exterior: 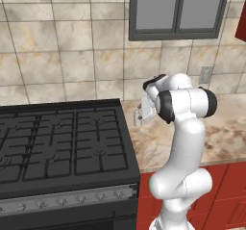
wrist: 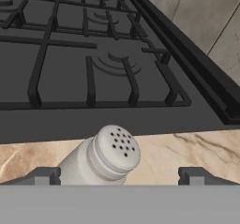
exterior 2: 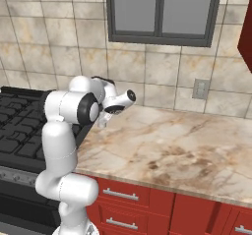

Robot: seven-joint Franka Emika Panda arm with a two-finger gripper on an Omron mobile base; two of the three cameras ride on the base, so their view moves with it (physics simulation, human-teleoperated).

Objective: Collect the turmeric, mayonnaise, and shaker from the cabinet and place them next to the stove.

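Observation:
In the hand view the shaker point(wrist: 105, 157), a small pale grey cylinder with a holed rounded top, stands on the marble counter just beside the stove's point(wrist: 93, 54) edge. My gripper point(wrist: 120, 175) is open, its fingertips point(wrist: 47, 175) well apart on either side of the shaker and not touching it. In the base views the gripper point(exterior: 139, 114) point(exterior 2: 103, 118) hangs low over the counter strip next to the black stove point(exterior: 62, 142) point(exterior 2: 15, 131), partly hidden by the arm. A corner of the red cabinet point(exterior: 241, 27) point(exterior 2: 246, 37) shows at upper right. The turmeric and mayonnaise are out of view.
The marble counter point(exterior 2: 167, 150) stretches right of the stove, over red drawers point(exterior 2: 123, 194) with metal handles. A grey-framed window point(exterior: 178, 10) and a wall outlet point(exterior 2: 200, 88) sit on the tiled wall behind.

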